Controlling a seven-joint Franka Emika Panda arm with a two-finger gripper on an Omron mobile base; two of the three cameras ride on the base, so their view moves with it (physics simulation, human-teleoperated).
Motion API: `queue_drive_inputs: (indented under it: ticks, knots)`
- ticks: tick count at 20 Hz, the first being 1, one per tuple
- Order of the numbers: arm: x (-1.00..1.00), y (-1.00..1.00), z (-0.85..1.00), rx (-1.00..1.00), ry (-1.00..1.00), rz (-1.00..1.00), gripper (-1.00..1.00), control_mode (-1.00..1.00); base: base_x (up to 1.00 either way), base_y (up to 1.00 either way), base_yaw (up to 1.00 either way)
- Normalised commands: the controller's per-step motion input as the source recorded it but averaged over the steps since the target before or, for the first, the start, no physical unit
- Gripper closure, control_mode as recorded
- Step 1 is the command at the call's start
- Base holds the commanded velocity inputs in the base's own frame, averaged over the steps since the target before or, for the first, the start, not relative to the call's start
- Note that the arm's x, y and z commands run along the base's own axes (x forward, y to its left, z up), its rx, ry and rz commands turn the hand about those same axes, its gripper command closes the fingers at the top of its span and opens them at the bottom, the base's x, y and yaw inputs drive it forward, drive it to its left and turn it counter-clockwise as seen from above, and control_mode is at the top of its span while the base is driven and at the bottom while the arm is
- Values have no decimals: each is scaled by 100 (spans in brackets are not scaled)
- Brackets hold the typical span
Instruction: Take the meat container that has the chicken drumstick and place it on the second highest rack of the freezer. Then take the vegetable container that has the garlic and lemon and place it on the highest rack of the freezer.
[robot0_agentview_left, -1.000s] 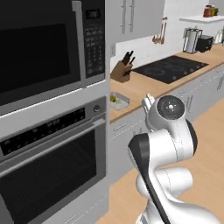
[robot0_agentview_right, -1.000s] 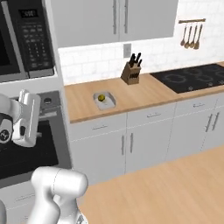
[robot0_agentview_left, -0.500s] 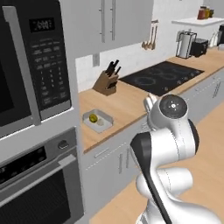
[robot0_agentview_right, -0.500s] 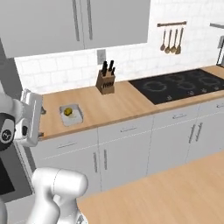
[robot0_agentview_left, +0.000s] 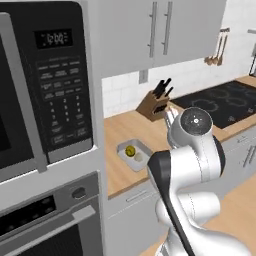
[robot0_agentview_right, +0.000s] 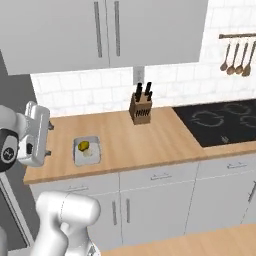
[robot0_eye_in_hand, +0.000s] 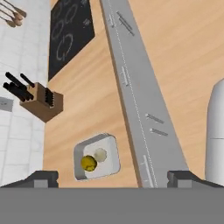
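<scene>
The vegetable container (robot0_eye_in_hand: 97, 157) is a shallow pale tray on the wooden counter, with the yellow lemon (robot0_eye_in_hand: 89, 163) and the off-white garlic (robot0_eye_in_hand: 100, 154) side by side in it. The same container (robot0_agentview_right: 87, 150) lies near the counter's left end, and in the left base view the container (robot0_agentview_left: 133, 153) sits just right of the oven column. My gripper (robot0_eye_in_hand: 112, 176) hangs open and empty high above the counter, looking down on the tray. Both dark fingertips (robot0_eye_in_hand: 42, 177) stand far apart. The meat container, the chicken drumstick and the freezer are out of view.
A wooden knife block (robot0_agentview_right: 140, 109) stands at the back wall, right of the tray. A black cooktop (robot0_agentview_right: 220, 122) is set into the counter further right, with utensils (robot0_agentview_right: 236, 59) hanging above. The microwave (robot0_agentview_left: 45, 85) and oven (robot0_agentview_left: 45, 220) fill the tall column on the left.
The whole picture has shifted, so the base has moved: the oven column has slid left and the counter with the tray has come closer. My gripper has stayed open.
</scene>
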Motion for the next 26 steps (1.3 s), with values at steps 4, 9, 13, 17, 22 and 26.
queue_drive_inputs:
  ticks: [4, 9, 13, 17, 22, 26]
  knots:
    - [0, 0, 0, 0, 0, 0, -100, 100, 78, -32, 49]
    - [0, 0, 0, 0, 0, 0, -100, 100, 28, -4, 52]
    - [1, -21, -21, 0, 0, 10, -100, -100, 0, -10, 17]
    - [56, -71, -71, 2, 7, 11, -100, -100, 0, 0, 0]
    - [29, -49, -96, 0, 12, 11, -100, -100, 0, 0, 0]
    - [-6, -16, -79, -2, 24, 3, -100, -100, 0, 0, 0]
